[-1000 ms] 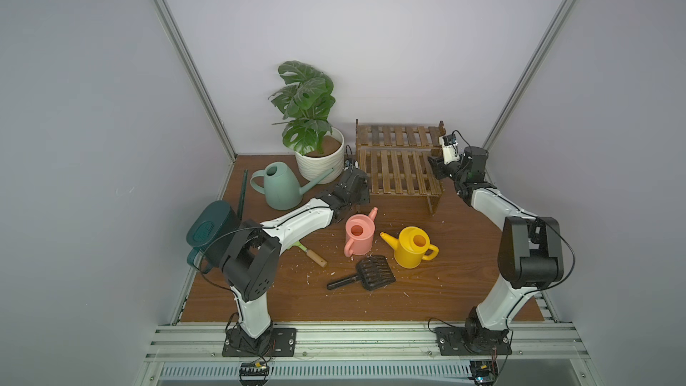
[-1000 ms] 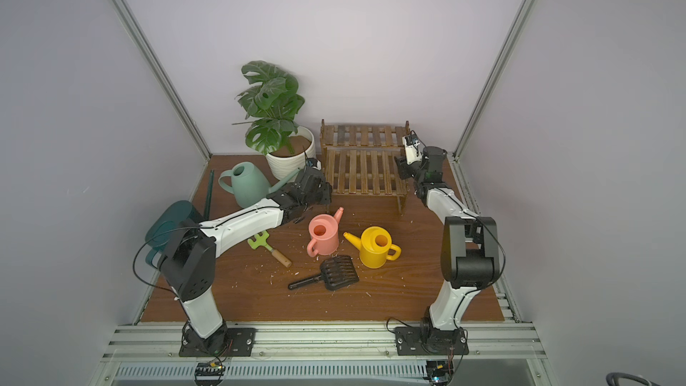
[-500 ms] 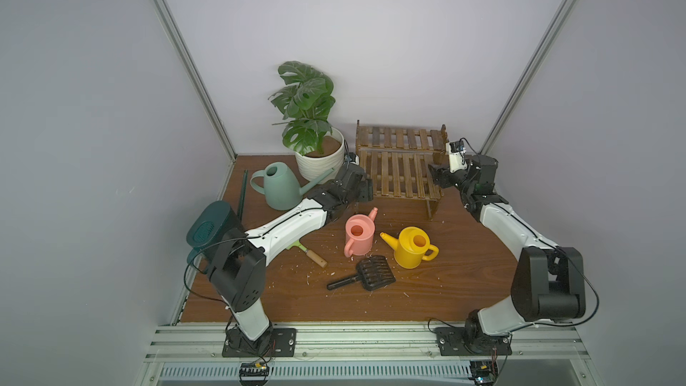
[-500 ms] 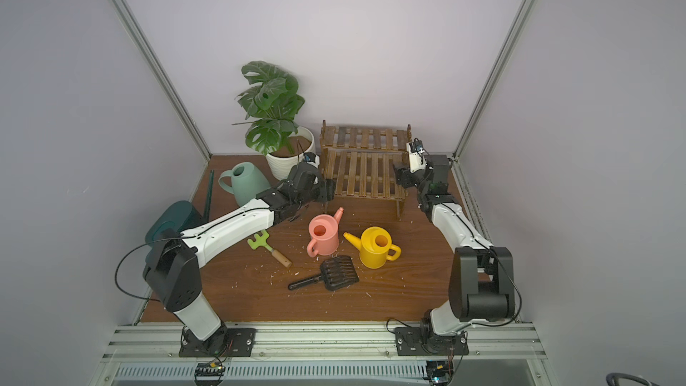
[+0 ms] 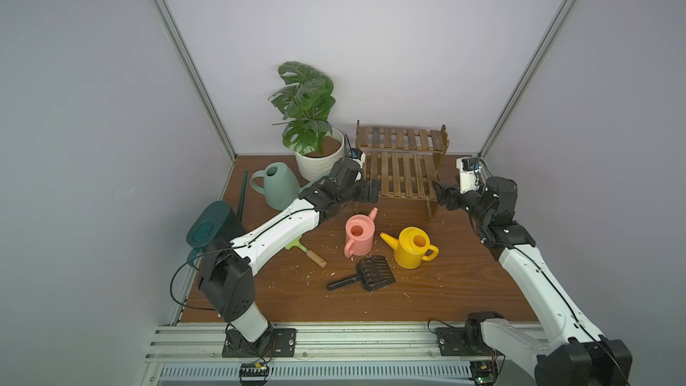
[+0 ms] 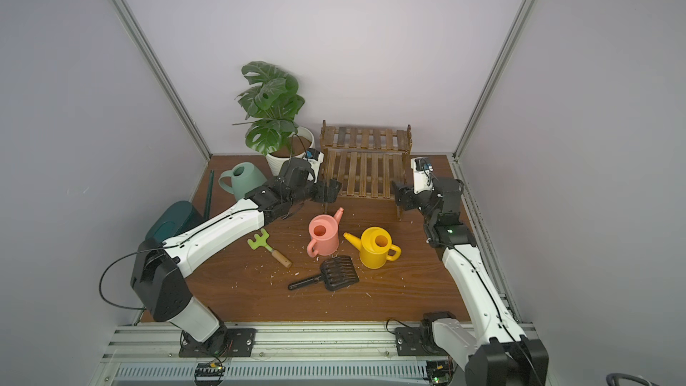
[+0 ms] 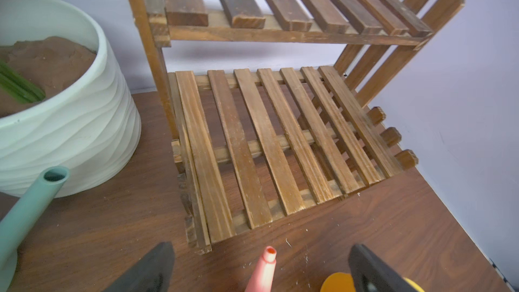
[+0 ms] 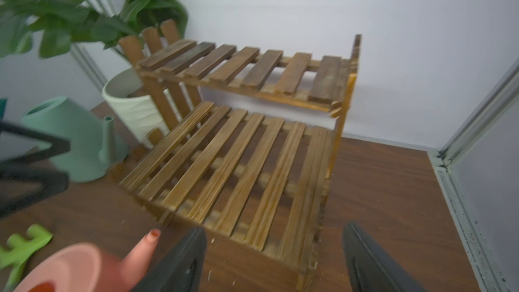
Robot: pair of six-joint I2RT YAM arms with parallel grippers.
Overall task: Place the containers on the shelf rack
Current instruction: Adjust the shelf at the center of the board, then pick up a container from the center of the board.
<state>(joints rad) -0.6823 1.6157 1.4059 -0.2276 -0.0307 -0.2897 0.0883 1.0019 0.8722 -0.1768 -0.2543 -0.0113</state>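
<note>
In both top views the shelf rack stands at the back of the surface, both slatted tiers bare, so no container is on it yet. The left gripper sits just beside the rack's front left corner and the right gripper at its front right edge. With one on each side, I'd say they are there to square up or steady the rack. All four containers wait on the wood. The pink can and yellow can stand upright just in front of the rack, the easiest picks. The sage-green can is off to the rack's left, and the dark teal can is at the left edge, partly behind the left arm. Over to the left wrist view: the jaws are spread wide with nothing between them, and the pink spout pokes up beneath. The rack's corner lies just ahead, untouched, and the white plant pot sits close beside the rack. That crowds the left side, so the lower tier looks like the friendlier landing spot. Now the right wrist view, a bit blurred: the jaws are apart here too, straddling the rack's near corner without pinching it, as far as I can tell. The green hand rake lies by the pink can, out of the way.
</note>
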